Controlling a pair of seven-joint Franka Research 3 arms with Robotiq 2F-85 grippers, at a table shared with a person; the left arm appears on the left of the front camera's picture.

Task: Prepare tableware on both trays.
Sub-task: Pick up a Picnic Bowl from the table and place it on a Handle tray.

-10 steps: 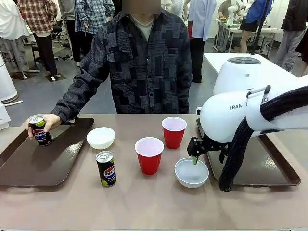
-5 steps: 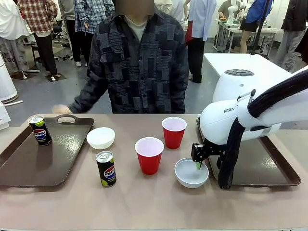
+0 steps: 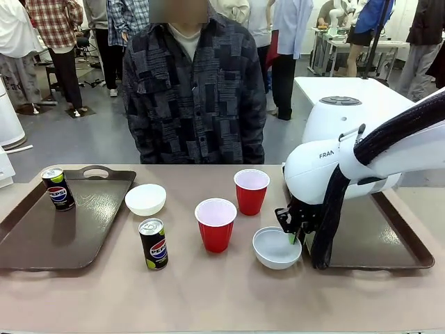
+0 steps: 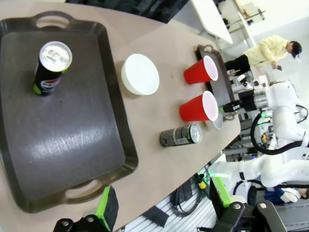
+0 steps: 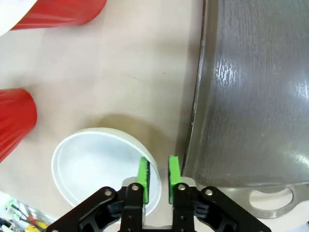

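Note:
My right gripper [image 3: 293, 235] is shut on the right rim of a white bowl [image 3: 274, 249] that rests on the table beside the right tray [image 3: 379, 236]. In the right wrist view one green pad [image 5: 143, 175] is inside the bowl [image 5: 96, 162] and the other is outside, next to the tray's rim [image 5: 198, 101]. Two red cups [image 3: 215, 224] [image 3: 251, 191] stand mid-table. A second bowl [image 3: 145, 199] and a Pepsi can [image 3: 153, 243] are beside the left tray [image 3: 35, 243], which carries another can [image 3: 58, 188]. My left gripper [image 4: 164, 205] hangs open high up, short of that tray's near end.
A person in a dark patterned shirt [image 3: 195, 90] stands at the far side with both arms off the table. My right arm's white body [image 3: 327, 170] reaches over the right tray's left part. Bare table lies along the front edge.
The person let go of the can on the left tray and drew the hand back. My right gripper sank to the bowl's rim and closed on it.

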